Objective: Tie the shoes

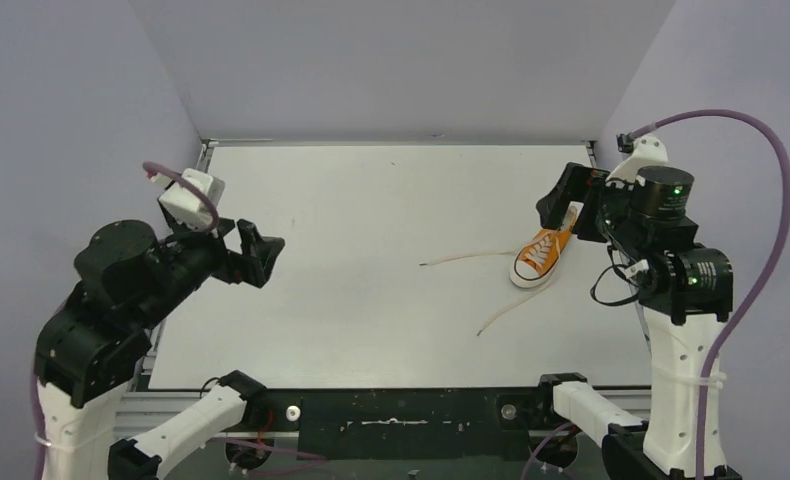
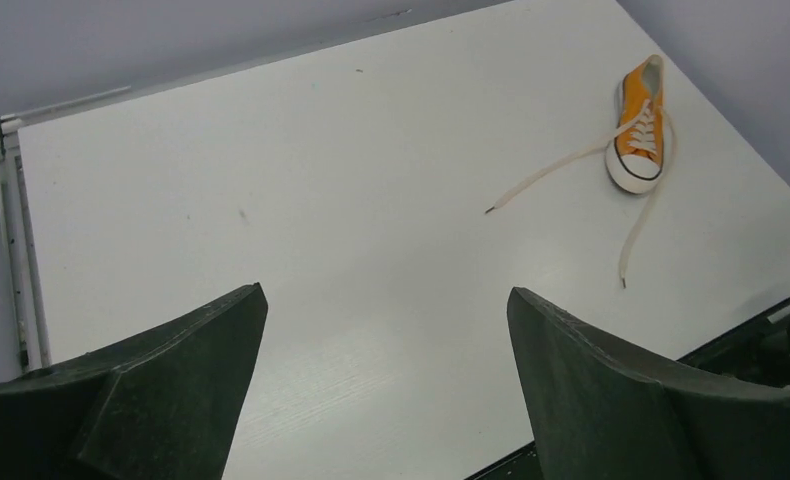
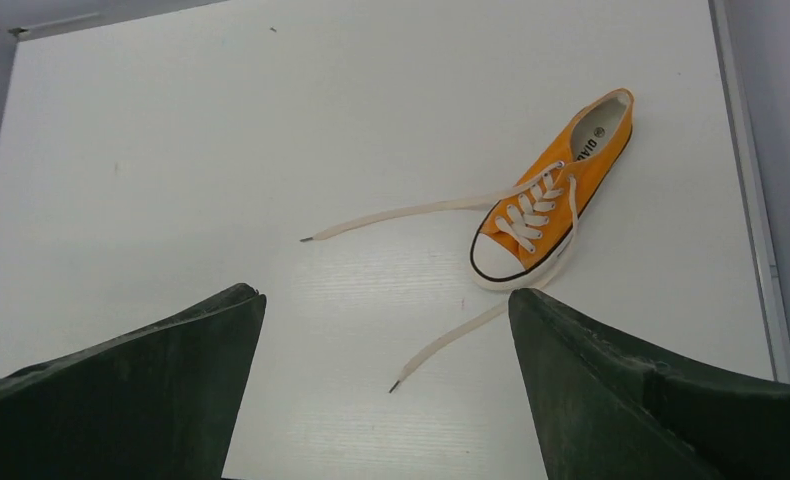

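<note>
The orange sneaker lies on its sole at the 3 o'clock side of the white table, toe cap toward 7 o'clock. Its mouth shows a pale insole with a dark printed mark. The 2 laces are untied and loose on the table, 1 trailing toward 9 o'clock and 1 toward 7 o'clock.

The right gripper hangs above the heel with its fingers spread wide, gripping nothing. The left gripper, at 9 o'clock and well apart from the sneaker, is also spread wide and holds nothing.
</note>
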Robot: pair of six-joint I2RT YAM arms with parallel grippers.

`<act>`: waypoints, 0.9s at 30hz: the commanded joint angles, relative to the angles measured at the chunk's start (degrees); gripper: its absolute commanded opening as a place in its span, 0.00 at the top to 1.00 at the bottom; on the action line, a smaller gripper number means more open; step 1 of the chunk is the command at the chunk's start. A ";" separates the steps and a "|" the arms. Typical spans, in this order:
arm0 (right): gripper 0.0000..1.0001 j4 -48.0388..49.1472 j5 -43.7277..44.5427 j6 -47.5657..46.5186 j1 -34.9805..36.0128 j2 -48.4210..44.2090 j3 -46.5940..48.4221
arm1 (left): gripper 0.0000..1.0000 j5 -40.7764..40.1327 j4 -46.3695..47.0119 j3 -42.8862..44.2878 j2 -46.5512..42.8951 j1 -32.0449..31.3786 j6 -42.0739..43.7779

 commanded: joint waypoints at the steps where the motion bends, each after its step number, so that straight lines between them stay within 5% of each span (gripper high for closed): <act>1: 0.00 9.36 9.80 -0.92 1.53 2.10 -6.77 | 0.10 0.71 7.82 -4.46 5.13 4.71 -0.58; 10: 0.00 15.60 24.17 -0.73 3.11 12.40 -16.66 | 0.05 1.38 18.23 -14.65 16.54 12.60 -1.19; 17: 0.00 20.29 15.93 1.82 -3.75 21.35 -21.48 | 0.04 7.31 24.45 -21.32 22.28 15.18 -3.73; 27: 0.00 28.19 1.01 9.17 -19.16 32.24 -28.11 | 0.06 18.29 30.16 -30.30 19.44 13.51 -8.26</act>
